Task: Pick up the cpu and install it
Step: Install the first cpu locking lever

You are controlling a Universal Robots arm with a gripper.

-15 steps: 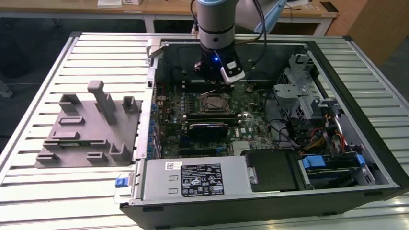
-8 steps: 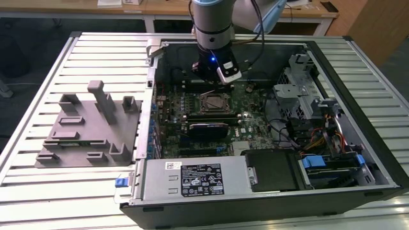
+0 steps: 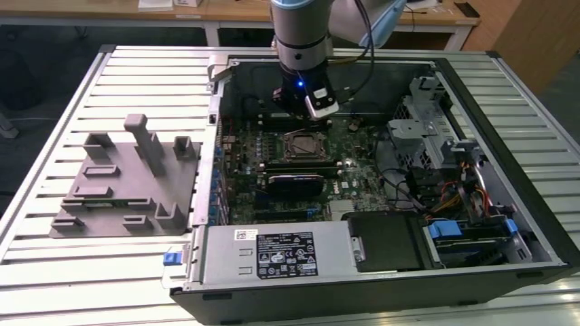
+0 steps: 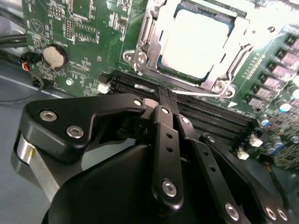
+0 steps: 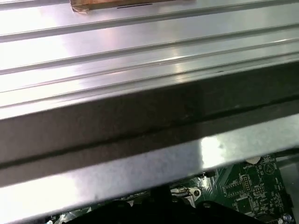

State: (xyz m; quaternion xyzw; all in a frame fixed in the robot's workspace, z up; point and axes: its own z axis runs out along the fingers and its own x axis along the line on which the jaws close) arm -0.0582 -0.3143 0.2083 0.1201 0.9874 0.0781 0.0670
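While the arm hangs over the open computer case (image 3: pixel 507 204), its gripper (image 4: pixel 164 95) sits low above the green motherboard (image 4: pixel 88 32), beside the memory slots (image 4: pixel 219 119). Its black fingers (image 4: pixel 163 135) meet at the tips, clenched, with nothing visible between them. In the second wrist view the cpu (image 4: pixel 196 42) lies flat inside the metal socket frame (image 4: pixel 140 56), its silver top exposed and apart from the gripper. A round coin battery (image 4: pixel 55 55) sits on the board nearby. On the slatted table (image 3: pixel 136 75), a grey fixture block (image 3: pixel 127 183) stands at the exterior view's left of the case.
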